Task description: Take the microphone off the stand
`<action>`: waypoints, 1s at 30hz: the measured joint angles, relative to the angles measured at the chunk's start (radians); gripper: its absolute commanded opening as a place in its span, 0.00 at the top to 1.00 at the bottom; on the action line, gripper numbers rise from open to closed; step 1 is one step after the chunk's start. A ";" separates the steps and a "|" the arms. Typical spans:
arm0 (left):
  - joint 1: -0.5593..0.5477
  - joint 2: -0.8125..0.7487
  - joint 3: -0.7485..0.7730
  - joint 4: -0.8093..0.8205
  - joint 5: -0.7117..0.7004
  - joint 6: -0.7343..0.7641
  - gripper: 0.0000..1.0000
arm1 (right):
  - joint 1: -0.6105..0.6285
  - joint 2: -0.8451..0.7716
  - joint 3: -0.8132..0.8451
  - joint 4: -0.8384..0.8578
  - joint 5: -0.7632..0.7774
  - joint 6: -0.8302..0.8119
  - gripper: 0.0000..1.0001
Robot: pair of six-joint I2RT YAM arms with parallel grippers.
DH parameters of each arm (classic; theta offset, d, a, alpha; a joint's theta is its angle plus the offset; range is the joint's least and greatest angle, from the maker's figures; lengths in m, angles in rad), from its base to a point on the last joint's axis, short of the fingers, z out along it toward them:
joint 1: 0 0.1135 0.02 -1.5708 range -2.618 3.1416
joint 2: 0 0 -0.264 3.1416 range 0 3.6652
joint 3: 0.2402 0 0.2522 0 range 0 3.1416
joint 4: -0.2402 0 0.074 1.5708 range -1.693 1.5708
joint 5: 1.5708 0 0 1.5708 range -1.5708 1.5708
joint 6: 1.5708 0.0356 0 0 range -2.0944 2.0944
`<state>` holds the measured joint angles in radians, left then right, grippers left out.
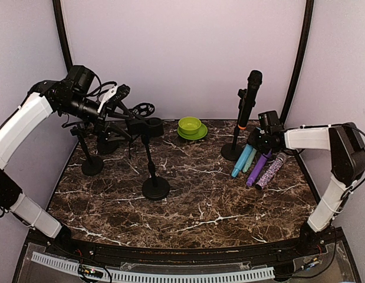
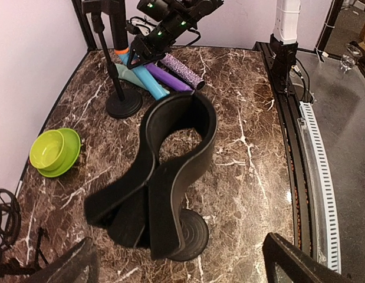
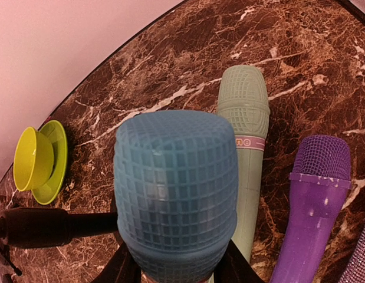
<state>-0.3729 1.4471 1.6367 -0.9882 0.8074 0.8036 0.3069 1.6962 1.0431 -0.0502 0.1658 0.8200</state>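
Blue microphone [image 3: 176, 188] pinched in right pincer [image 1: 257, 143]; left pincer [image 1: 118, 97] spread wide; green cup [image 1: 190, 125] sits on saucer [image 1: 201, 135].

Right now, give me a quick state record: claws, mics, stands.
left claw: open, over empty stand clip
right claw: shut on blue microphone
black microphone: upright in back-right stand
lying on table: mint microphone, purple microphone, glittery microphone
green cup: on saucer, back centre
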 measured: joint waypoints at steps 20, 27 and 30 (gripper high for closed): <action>0.075 -0.089 -0.253 0.164 0.032 -0.172 0.01 | 0.000 -0.036 0.013 0.043 -0.076 0.000 0.46; 0.077 -0.089 -0.253 0.180 0.033 -0.183 0.01 | 0.009 -0.147 -0.067 0.066 -0.085 0.004 0.45; 0.080 -0.090 -0.253 0.185 0.033 -0.187 0.01 | 0.035 -0.214 -0.117 0.071 -0.084 0.003 0.45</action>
<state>-0.2928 1.3575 1.3834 -0.8036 0.8406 0.6163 0.3420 1.4826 0.9264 0.0212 0.0814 0.8234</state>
